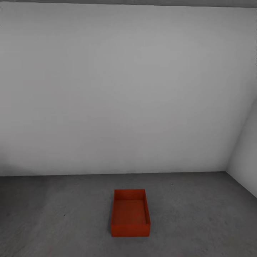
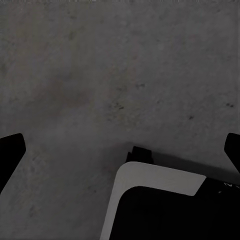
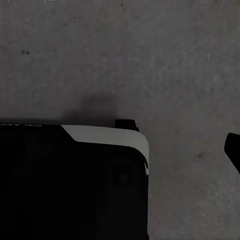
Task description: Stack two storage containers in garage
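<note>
One red-orange storage container (image 1: 130,214), open-topped, on grey garage floor (image 1: 53,214) near pale wall (image 1: 117,89); left hand (image 2: 120,147) fingers apart, right hand state indeterminable.

My left gripper's fingertips (image 2: 11,152) are flat black, blunt-cornered slabs. My base (image 2: 165,210) beneath is black too, rimmed by a white band curving round its corner, and it carries a small black lug (image 2: 141,154).

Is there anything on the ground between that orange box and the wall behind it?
No. In the head view, only bare grey floor lies between the storage container and the pale wall.
</note>
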You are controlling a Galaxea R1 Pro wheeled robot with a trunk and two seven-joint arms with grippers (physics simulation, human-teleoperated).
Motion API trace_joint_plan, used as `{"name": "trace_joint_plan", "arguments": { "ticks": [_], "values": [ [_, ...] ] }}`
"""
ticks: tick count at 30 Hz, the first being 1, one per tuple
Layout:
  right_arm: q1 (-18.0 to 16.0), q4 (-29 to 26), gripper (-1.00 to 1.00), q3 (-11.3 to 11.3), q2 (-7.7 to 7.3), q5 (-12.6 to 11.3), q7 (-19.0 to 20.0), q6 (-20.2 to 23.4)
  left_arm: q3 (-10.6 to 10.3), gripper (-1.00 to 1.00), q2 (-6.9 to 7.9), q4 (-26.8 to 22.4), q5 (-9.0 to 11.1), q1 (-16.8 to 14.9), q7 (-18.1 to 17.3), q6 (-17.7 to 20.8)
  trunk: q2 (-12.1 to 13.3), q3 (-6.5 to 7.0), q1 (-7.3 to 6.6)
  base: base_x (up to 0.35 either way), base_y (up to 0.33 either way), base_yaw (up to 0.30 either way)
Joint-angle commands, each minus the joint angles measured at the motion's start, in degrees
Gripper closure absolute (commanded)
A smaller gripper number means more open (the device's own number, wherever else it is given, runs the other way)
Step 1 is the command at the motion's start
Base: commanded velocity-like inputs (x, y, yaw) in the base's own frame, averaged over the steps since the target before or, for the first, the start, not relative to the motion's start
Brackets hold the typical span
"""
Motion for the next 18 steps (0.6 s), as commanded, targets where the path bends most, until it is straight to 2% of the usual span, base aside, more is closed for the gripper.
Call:
{"name": "trace_joint_plan", "arguments": {
  "ticks": [1, 18],
  "values": [
    [-0.1, 0.2, -1.0, 0.4, 0.05, -0.1, -0.3, -0.3, 0.0, -1.0, 0.0, 0.0, 0.3, 0.0, 0.1, -0.2, -0.1, 0.02, 0.01, 0.0, 0.0, 0.0],
    [-0.1, 0.2, -1.0, 0.4, 0.11, -0.3, -0.4, -0.3, 0.0, -1.0, 0.0, 0.0, 0.3, 0.0, 0.1, -0.2, -0.1, 1.4, 0.01, 0.0, 0.0, 0.0]
  ]
}}
